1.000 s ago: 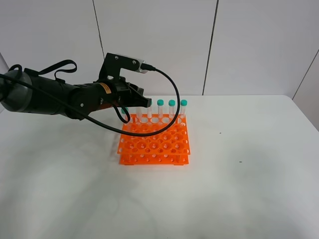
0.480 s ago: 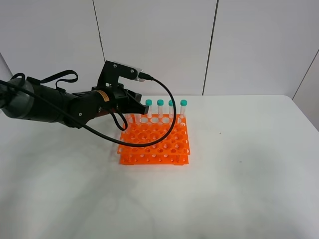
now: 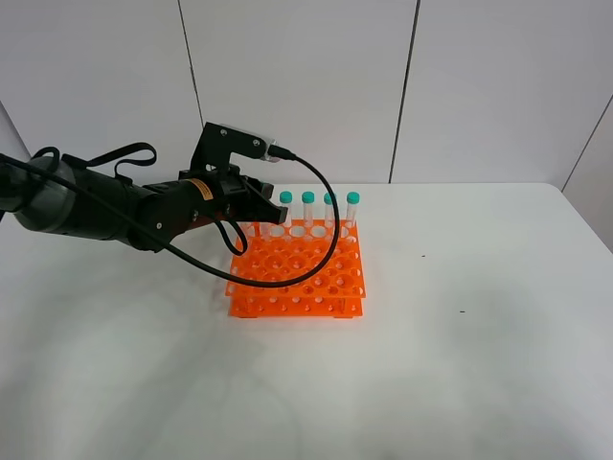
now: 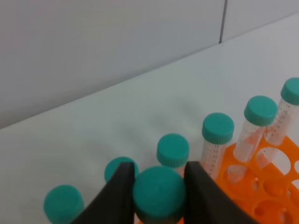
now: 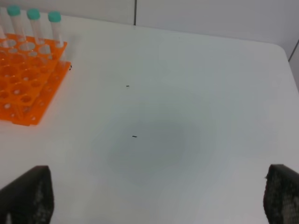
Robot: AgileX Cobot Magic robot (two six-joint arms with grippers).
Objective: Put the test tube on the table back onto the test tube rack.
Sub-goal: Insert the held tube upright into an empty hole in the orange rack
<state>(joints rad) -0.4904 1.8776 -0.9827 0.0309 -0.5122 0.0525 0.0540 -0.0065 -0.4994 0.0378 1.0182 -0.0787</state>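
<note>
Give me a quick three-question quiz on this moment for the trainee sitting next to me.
1. True or false: the right gripper is holding a tube.
2. In the high view, the left gripper is at which part of the test tube rack? A) back left corner B) front right corner C) nowhere near it
3. In the left wrist view, what sits between the left gripper's fingers?

Key: 1. False; it is open and empty. 2. A. 3. The teal cap of the test tube.
</note>
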